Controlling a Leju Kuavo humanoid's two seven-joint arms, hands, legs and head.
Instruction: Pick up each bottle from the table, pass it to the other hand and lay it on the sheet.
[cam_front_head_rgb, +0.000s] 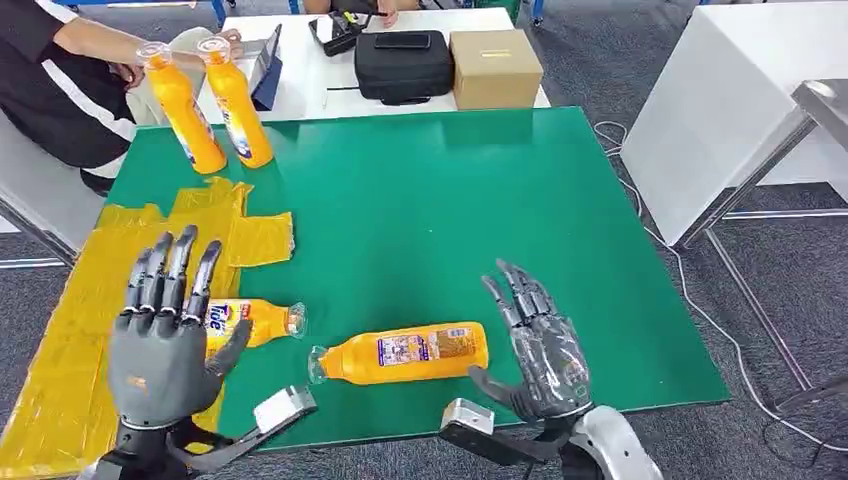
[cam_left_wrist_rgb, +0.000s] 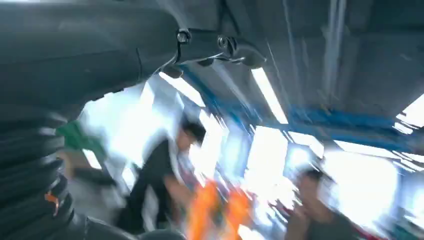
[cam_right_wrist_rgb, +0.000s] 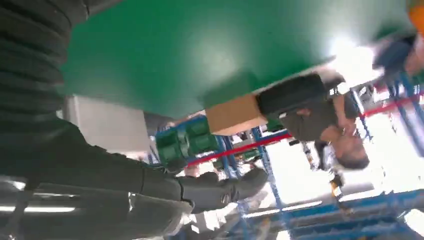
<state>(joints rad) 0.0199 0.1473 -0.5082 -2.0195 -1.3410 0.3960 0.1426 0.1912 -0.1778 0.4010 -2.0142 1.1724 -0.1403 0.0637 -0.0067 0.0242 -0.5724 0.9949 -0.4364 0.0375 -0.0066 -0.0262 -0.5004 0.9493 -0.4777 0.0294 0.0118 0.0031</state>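
Observation:
An orange bottle (cam_front_head_rgb: 405, 353) lies on its side on the green table (cam_front_head_rgb: 420, 200) near the front edge, its clear cap pointing left. A second orange bottle (cam_front_head_rgb: 255, 321) lies at the edge of the yellow sheet (cam_front_head_rgb: 70, 330), partly hidden behind my left hand (cam_front_head_rgb: 165, 335). That hand is raised above the sheet, fingers spread, holding nothing. My right hand (cam_front_head_rgb: 535, 345) stands just right of the first bottle, fingers apart and empty, not touching it. Two more orange bottles (cam_front_head_rgb: 185, 105) (cam_front_head_rgb: 238, 100) stand upright at the table's far left corner; they show as an orange blur (cam_left_wrist_rgb: 215, 212) in the left wrist view.
A person in a dark shirt (cam_front_head_rgb: 60, 70) sits at the far left, a hand near the upright bottles. Behind the green table a white table carries a black bag (cam_front_head_rgb: 403, 65) and a cardboard box (cam_front_head_rgb: 495, 67). A white bench (cam_front_head_rgb: 720, 90) stands to the right.

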